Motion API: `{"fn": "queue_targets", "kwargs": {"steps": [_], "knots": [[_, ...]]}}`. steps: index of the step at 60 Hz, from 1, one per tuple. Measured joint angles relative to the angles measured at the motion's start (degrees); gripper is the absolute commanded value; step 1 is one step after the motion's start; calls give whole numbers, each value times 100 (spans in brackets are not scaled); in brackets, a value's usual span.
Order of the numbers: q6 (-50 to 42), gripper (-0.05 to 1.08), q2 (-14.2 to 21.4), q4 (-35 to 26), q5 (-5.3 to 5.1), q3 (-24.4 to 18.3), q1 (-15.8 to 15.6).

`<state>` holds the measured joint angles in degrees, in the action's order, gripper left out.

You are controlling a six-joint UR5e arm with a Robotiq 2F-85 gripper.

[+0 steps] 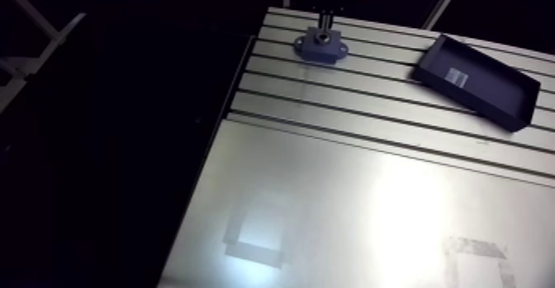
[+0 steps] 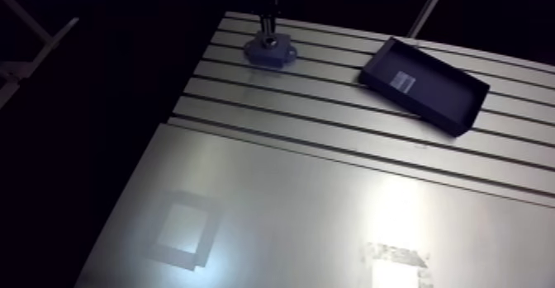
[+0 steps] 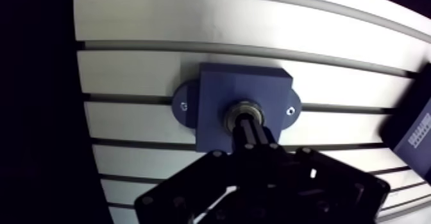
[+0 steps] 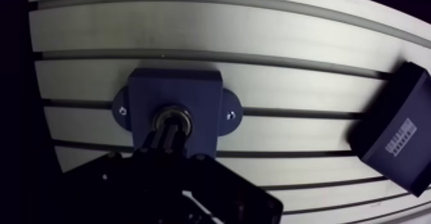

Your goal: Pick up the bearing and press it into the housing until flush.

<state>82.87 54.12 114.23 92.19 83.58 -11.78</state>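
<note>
Black tray (image 1: pixel 495 89), 3 o'clock of blue housing (image 3: pixel 215 95): white label, print unreadable; gripper (image 3: pixel 247 128) fingers closed together, tips touching bearing (image 3: pixel 238 107) in housing bore.

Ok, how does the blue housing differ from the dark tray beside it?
The housing is a blue block with two side ears and a bearing in its bore; the tray is a dark, open, shallow box with a label inside. The housing sits square to the slots under the hand; the tray lies skewed, off to one side. Both rest on the slotted table.
</note>
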Motion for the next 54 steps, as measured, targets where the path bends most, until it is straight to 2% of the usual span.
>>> {"fn": "queue_targets", "kwargs": {"steps": [54], "knots": [[15, 105, -76, 25, -67, 39, 8]]}}
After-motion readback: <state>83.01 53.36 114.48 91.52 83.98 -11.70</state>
